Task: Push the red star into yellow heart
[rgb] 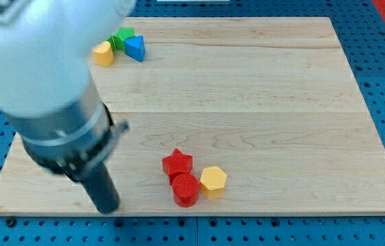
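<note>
Step in hand judged as approach, contact with red star (177,164) not yet made. Located near the view's bottom centre of the worktop (261,102), touching or nearly touching a red cylinder (186,189) just below it, with a yellow hexagon (214,182) beside that cylinder to the view's right. Yellow heart (103,53) found far off at the view's top left, next to a green block (120,39) and a blue triangle (135,48). No fingers fitted, so nothing to spread, press or pinch; only a dark rod, with my tip (107,205) resting near the bottom edge, to the view's left of the star and slightly lower, apart from it. Recommended: bring my tip round to the star's lower right side, opposite the heart, without dragging the cylinder or hexagon along; tight access there. Then push up and leftward in a straight line, correcting early if the star spins off.
</note>
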